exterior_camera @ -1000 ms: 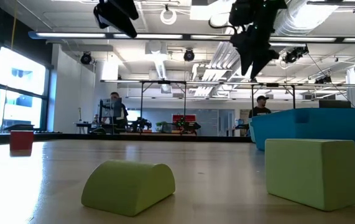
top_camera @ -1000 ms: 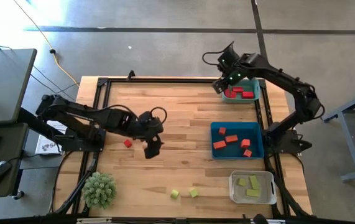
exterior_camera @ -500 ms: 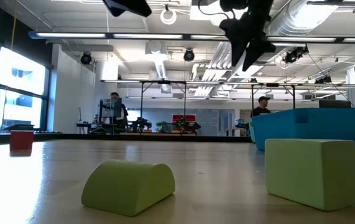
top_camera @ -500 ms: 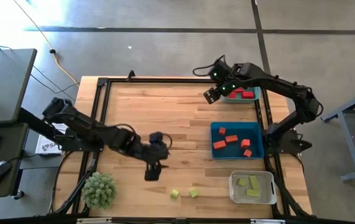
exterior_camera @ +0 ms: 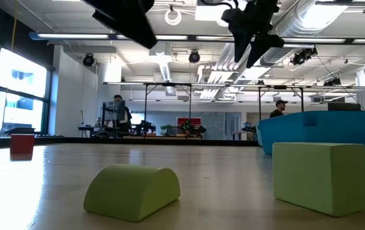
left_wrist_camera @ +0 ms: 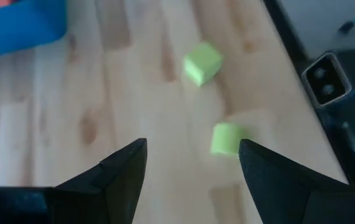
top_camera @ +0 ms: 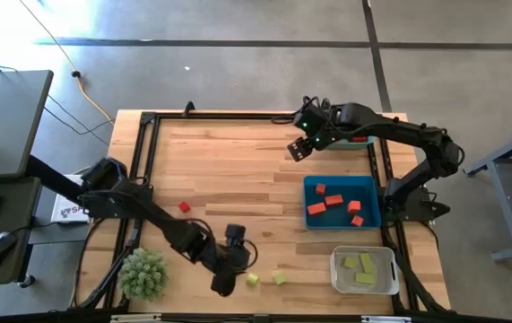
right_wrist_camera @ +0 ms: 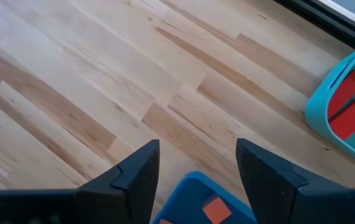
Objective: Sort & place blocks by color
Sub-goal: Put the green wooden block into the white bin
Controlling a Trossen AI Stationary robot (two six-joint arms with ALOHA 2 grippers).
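Two yellow-green blocks lie on the wooden table near its front edge, a rounded one [top_camera: 252, 280] [left_wrist_camera: 227, 138] [exterior_camera: 131, 190] and a cube [top_camera: 279, 277] [left_wrist_camera: 202, 62] [exterior_camera: 319, 176]. My left gripper [top_camera: 222, 285] [left_wrist_camera: 193, 155] hangs open just left of the rounded one, above the table, holding nothing. A red block [top_camera: 184, 207] [exterior_camera: 22, 143] rests on the table's left half. My right gripper [top_camera: 299, 148] [right_wrist_camera: 196, 162] is open and empty over the far right of the table, left of the teal bin [top_camera: 368, 137].
A teal bin [right_wrist_camera: 345, 99] with red blocks stands at the far right. A blue bin [top_camera: 372, 202] with orange blocks is in front of it. A pale bin [top_camera: 388, 283] with yellow-green blocks is nearest. A spiky green plant ball [top_camera: 143, 274] sits at the near left.
My left gripper has swung from the table's middle toward the near edge and a little right, sinking and rolling, and ends beside the yellow-green blocks, still open. My right gripper has moved left, away from the teal bin, still open. No block has moved.
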